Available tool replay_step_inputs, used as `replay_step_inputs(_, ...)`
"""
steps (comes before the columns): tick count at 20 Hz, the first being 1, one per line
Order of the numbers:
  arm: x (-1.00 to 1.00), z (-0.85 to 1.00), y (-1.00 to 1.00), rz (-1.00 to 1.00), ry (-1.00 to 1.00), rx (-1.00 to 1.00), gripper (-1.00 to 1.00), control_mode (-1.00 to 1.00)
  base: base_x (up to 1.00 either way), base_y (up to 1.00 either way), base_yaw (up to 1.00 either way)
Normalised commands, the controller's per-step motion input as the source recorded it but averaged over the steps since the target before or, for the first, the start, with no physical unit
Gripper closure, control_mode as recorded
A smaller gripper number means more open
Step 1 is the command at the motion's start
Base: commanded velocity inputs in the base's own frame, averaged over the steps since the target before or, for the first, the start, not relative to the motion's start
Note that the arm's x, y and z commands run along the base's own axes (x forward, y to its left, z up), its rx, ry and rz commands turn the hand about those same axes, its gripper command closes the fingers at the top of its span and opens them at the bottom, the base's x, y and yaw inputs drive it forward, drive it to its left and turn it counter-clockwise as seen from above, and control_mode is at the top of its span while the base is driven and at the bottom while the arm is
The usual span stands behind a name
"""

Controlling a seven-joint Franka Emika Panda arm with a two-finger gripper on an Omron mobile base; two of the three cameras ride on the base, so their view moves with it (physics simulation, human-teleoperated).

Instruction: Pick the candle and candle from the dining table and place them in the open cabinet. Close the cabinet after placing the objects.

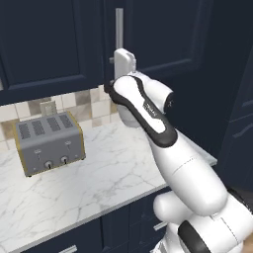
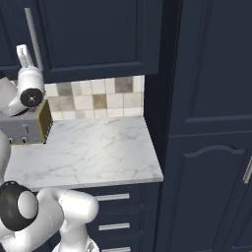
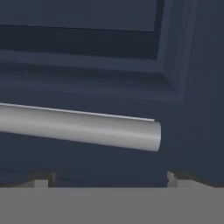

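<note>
Up close, released tool [image 3: 107, 177] at cabinet [image 1: 49, 44] handle [image 3: 78, 127], toaster [image 1: 48, 142] on marble counter [image 1: 113, 173] below.

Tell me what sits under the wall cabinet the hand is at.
Under the cabinet: tiled backsplash, marble counter, and a toaster. The cabinet's inside is hidden by its door.

no readable text, labels, brands, numbers or signs on anything in view

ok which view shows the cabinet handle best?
Hand view: the handle runs across the frame close up, its end in sight, just ahead of the open tool. Left base view shows its upper part above the hand; right base view a thin strip.
</note>
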Motion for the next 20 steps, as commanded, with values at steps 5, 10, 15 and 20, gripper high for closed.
replay_step_inputs(5,0.45,0.0,0.07,-0.14,0.0,0.0,-1.0,-1.0,0.0,0.0,0.0)
replay_step_inputs(10,0.5,0.0,0.09,-0.11,0.0,0.0,-1.0,-1.0,0.0,0.0,0.0)
replay_step_inputs(15,0.47,0.0,0.04,-0.06,0.0,0.0,-1.0,-1.0,0.0,0.0,0.0)
replay_step_inputs(20,0.49,0.0,0.01,-0.04,0.0,0.0,-1.0,-1.0,0.0,0.0,0.0)
